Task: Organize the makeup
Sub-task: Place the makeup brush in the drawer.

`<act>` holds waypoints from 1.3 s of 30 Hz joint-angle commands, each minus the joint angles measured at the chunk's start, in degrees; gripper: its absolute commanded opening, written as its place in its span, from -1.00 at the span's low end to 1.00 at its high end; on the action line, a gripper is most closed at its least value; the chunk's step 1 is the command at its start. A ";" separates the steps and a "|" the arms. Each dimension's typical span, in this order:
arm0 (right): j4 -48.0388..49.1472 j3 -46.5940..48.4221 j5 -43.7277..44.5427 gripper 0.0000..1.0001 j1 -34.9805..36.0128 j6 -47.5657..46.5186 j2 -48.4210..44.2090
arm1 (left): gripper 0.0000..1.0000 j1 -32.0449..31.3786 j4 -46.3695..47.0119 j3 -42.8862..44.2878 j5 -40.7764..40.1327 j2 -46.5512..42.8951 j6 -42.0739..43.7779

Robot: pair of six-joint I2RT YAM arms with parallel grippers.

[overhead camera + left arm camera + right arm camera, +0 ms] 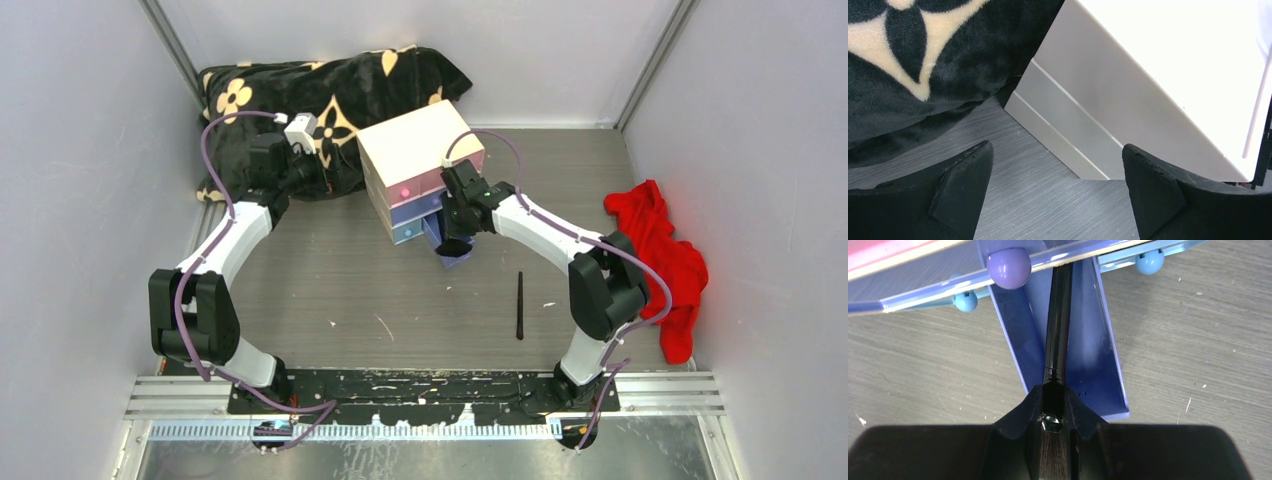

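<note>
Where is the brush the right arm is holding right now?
In the right wrist view the brush sits centre frame, pinched in the right tool, its handle lying over the pulled-out blue drawer in front of the cream drawer box.

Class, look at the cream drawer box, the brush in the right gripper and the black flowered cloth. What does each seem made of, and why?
The drawer box: probably hard plastic, smooth, with crisp moulded seams. The brush in the right gripper: glossy black handle with highlights, plastic or lacquered wood; fine hair bristles. The cloth: plush fleece, fuzzy nap.
</note>
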 commanded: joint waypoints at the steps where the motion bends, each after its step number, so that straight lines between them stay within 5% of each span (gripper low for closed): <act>1: 6.68 0.29 1.10 -0.85 -0.21 -1.13 5.30 | 1.00 -0.10 2.37 0.32 0.64 -2.27 0.49; 4: 7.10 -1.20 1.87 -0.70 0.42 -1.85 6.29 | 1.00 -0.09 2.26 0.43 0.60 -2.15 0.59; 8: 7.21 -3.30 3.73 0.16 1.66 -2.49 4.82 | 1.00 -0.09 2.11 0.56 0.81 -2.09 0.59; 12: 4.83 -3.00 4.99 0.37 1.76 -2.72 3.13 | 1.00 -0.09 2.04 0.64 0.88 -2.10 0.51; 27: -1.48 -7.40 11.09 0.40 2.35 -2.91 -15.15 | 1.00 -0.05 1.76 0.93 0.57 -1.99 0.94; 39: -10.30 -22.83 15.98 0.37 2.29 8.29 -30.38 | 1.00 -0.15 2.16 0.90 1.01 -1.97 0.49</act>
